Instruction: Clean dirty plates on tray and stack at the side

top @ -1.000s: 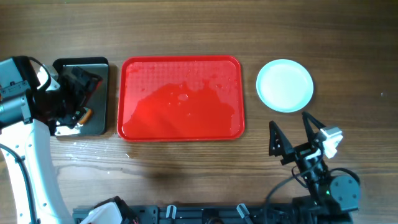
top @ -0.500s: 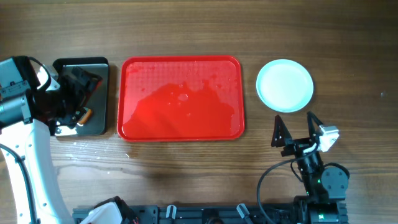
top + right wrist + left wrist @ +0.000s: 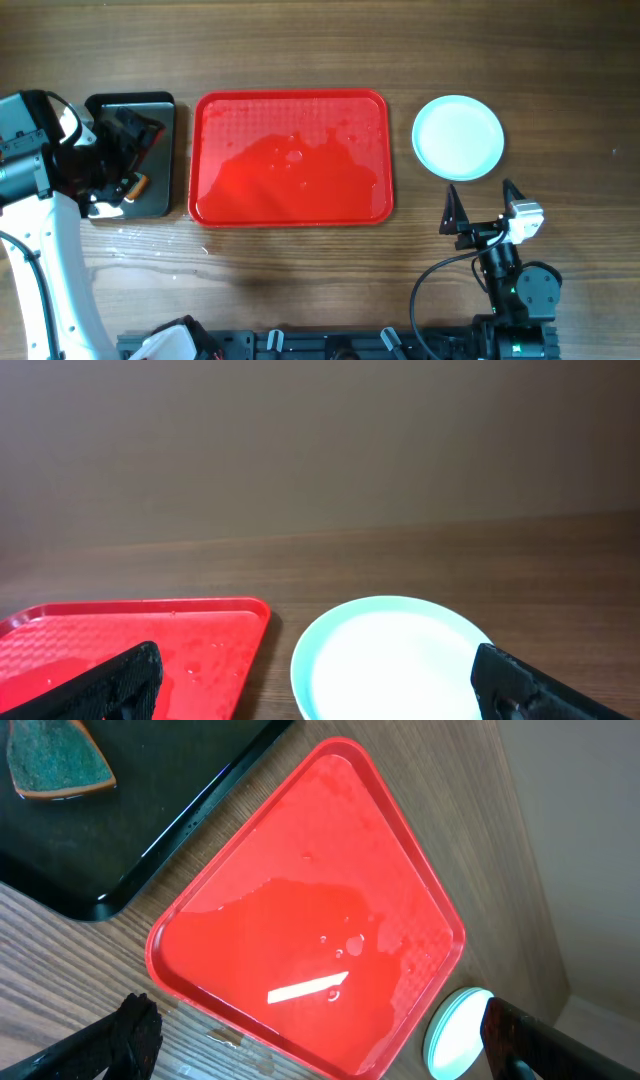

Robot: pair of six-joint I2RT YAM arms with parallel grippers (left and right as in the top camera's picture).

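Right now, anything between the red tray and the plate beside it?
Nothing: only a bare strip of wooden table separates the tray from the plate. The overhead view shows it; the right wrist view agrees.

In the overhead view the plates [image 3: 458, 137] are seen only as one round disc, and how many lie stacked cannot be told. The black tray [image 3: 160, 105] is partly covered by the left arm [image 3: 35, 160], which is itself cut off by the left edge. In the left wrist view the green sponge [image 3: 55, 765] is cropped by the top edge. Of the left gripper [image 3: 318, 1040] only two dark tips are shown, and the plates are cut by the bottom edge and partly hidden behind one tip. In the right wrist view the red tray [image 3: 130, 625] is cut by the left and bottom edges, and the plates' near side is lost below the frame.
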